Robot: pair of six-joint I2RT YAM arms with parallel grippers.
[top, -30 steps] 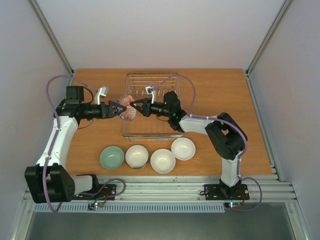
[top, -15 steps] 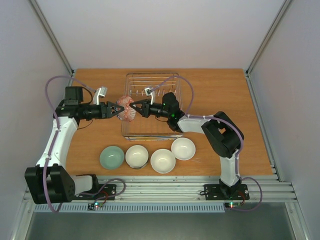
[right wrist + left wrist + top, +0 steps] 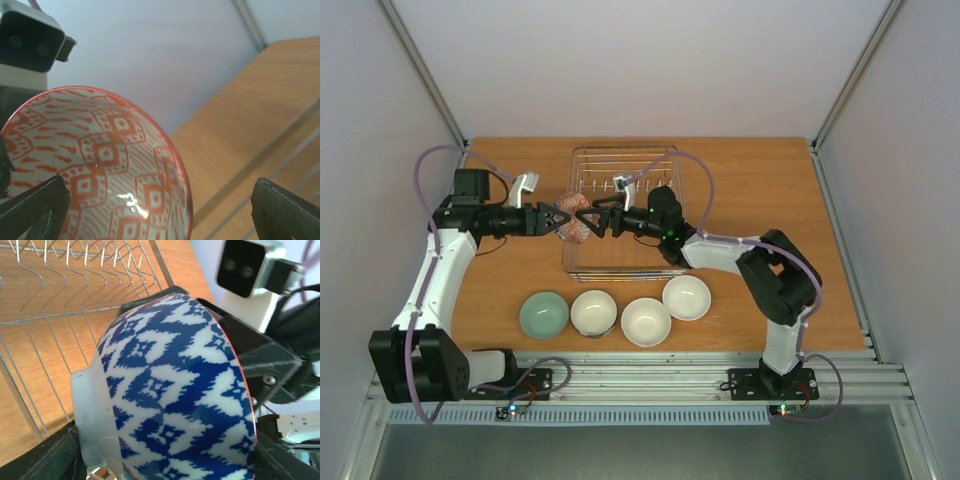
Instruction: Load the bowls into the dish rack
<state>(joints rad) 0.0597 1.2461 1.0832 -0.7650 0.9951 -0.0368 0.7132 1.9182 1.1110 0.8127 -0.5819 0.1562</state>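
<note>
Right now the left gripper [image 3: 560, 219] is holding the patterned bowl [image 3: 575, 232] on its side in the air, over the left edge of the dish rack [image 3: 660, 170]. Its jaws are standing partly apart and closing on the bowl. In the left wrist view the blue-and-white outside [image 3: 170, 390] is spanning from one finger [image 3: 50, 455] to the other, with the rack's wires [image 3: 60, 315] showing behind it.

The right gripper [image 3: 586, 214] is reaching in over the rack toward the bowl's mouth with its jaws spread wide, gripping nothing. In its own view the red-patterned inside [image 3: 95, 165] is facing the camera, and a gap is showing between the rim and one of the fingers [image 3: 287, 210].

Four more bowls are sitting in a row on the table [image 3: 760, 190], just in front of the rack: the pale green bowl [image 3: 543, 314] out past its left corner, then the second bowl [image 3: 593, 312], the third bowl [image 3: 646, 321] and the fourth bowl [image 3: 687, 297], all three looking white inside.
</note>
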